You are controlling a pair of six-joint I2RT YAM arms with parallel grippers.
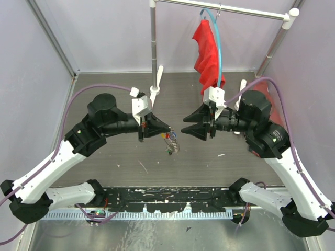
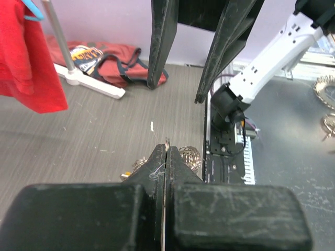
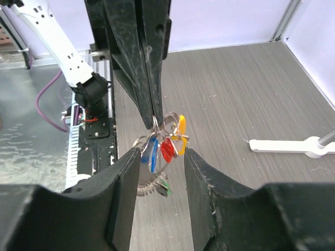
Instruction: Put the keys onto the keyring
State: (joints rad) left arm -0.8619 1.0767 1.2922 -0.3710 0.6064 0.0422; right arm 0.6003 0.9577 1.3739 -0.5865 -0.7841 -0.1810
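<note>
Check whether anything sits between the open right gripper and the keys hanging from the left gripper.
Nothing visible does. The keys hang below the shut tips of the left gripper, and the right gripper faces them with its jaws apart. In the right wrist view only open air lies between its fingers and the bunch.

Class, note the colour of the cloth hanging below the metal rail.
Red cloth; top external view shows it best.

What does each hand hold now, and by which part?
The left hand pinches a metal ring at the top of the keys, which hang below. The right hand is open and holds nothing.
</note>
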